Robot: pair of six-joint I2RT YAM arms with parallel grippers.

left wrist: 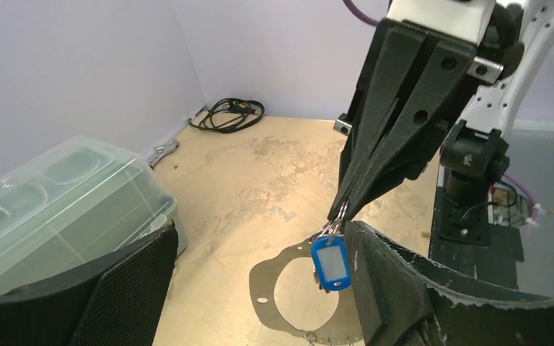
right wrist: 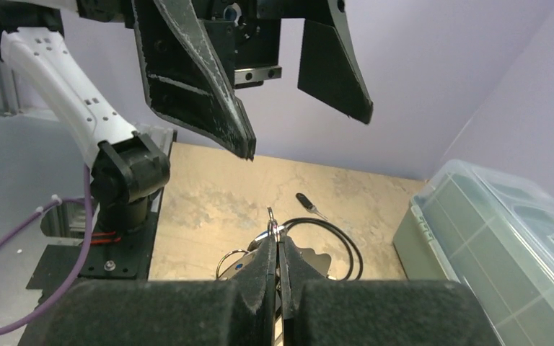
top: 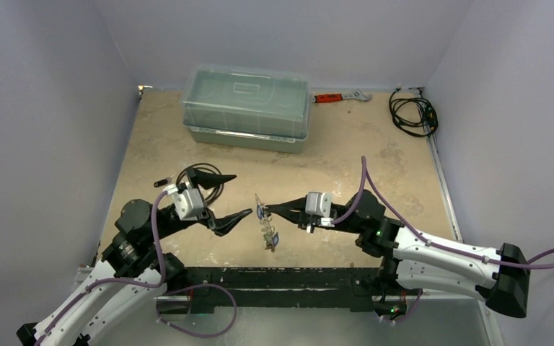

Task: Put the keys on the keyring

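My right gripper (top: 267,209) is shut on thin wire loops, and a blue-tagged key (left wrist: 330,263) dangles from them. The keyring (left wrist: 263,285), a flat grey ring with small rim holes, hangs just behind that tag and faces the left wrist camera. From above it shows edge-on, with more keys (top: 269,241) at its lower rim. My left gripper (top: 242,194) stands open, level with the keyring and just left of it, holding nothing. One of its fingers (left wrist: 404,288) is close beside the blue tag. In the right wrist view the open left gripper (right wrist: 306,133) hovers above my shut right gripper (right wrist: 275,241).
A clear plastic box (top: 247,108) sits at the back centre, with an orange-handled wrench (top: 339,96) to its right. A black cable coil (top: 412,113) lies in the back right corner. A thin black cable loop (top: 205,176) and a small black item (top: 161,182) lie under the left arm.
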